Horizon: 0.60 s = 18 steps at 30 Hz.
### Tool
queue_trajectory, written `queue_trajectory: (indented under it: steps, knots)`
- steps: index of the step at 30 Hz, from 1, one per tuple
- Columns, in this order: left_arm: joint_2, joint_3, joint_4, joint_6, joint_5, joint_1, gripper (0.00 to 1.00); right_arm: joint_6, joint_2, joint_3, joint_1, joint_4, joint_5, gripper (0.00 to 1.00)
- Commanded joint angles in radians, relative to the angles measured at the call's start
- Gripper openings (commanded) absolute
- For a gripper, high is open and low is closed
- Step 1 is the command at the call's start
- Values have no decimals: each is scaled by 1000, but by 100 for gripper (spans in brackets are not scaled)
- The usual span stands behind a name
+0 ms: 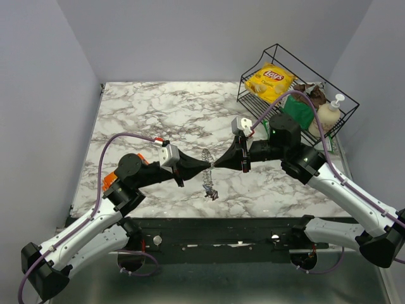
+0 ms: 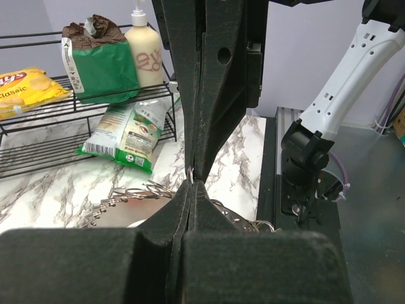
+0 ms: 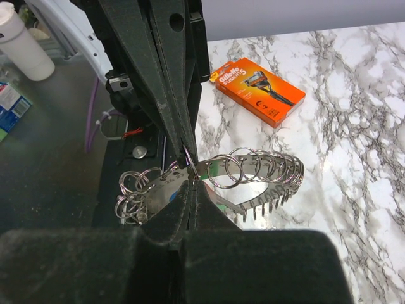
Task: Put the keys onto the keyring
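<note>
Marble table (image 1: 158, 107) | keyring (image 3: 259, 171): silvery overlapping rings along toothed metal strip

Overhead rear view, wrists close, sharing keyring (image 3: 256, 168)

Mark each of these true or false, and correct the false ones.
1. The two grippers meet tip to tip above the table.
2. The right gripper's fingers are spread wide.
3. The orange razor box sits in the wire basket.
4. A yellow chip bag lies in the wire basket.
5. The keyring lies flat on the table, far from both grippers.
1. True: the left gripper and right gripper meet tip to tip above the table.
2. False: its fingers are closed together.
3. False: the orange razor box lies on the marble table, not in the wire basket.
4. True: the yellow chip bag lies in the basket.
5. False: the keyring hangs from where the fingertips meet.
</note>
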Motion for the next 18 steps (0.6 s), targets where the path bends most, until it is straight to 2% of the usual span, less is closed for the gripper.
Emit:
queue_trajectory:
  steps: [1,18]
  knots:
    - [-20,35,106,-21,16,-5,0,-7,-1,-19,-4,9,-26,1]
    - [-17,30,161,-64,17,-5,0,-5,-5,-48,-4,18,-28,1]
